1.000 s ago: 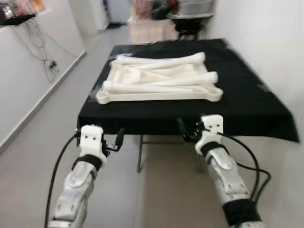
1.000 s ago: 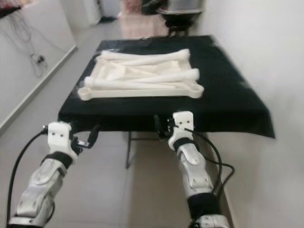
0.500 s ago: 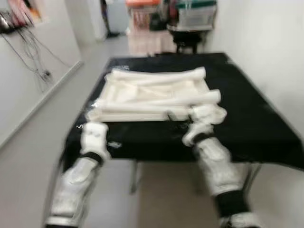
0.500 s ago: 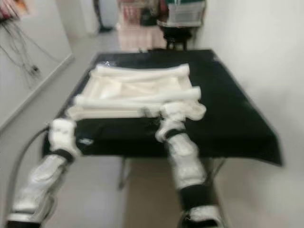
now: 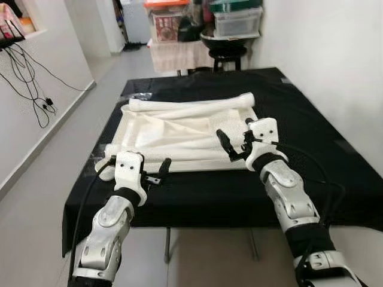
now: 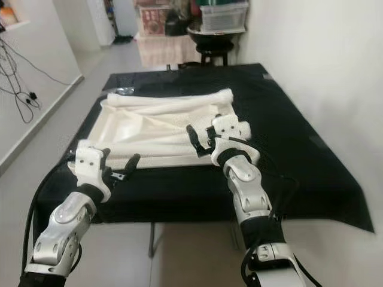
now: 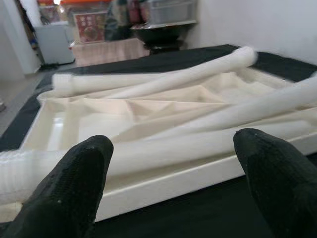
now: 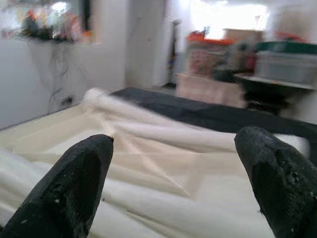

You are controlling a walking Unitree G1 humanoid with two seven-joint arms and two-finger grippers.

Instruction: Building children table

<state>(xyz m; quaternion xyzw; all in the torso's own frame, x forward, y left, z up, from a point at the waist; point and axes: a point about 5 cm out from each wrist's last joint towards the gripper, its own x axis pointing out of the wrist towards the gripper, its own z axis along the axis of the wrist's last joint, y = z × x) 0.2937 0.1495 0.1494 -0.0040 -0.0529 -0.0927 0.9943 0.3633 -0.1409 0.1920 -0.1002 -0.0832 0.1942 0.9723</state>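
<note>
Black table (image 5: pixel 335 161) holds cream tabletop (image 5: pixel 161 134); both parted grippers hover over its near edge.

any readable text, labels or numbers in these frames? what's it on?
None that can be read.
Printed box at the far end of the room: a red and white front, the print too small to read.
Cream tabletop and its legs: no markings visible.
Left gripper and right gripper: no lettering visible.
</note>
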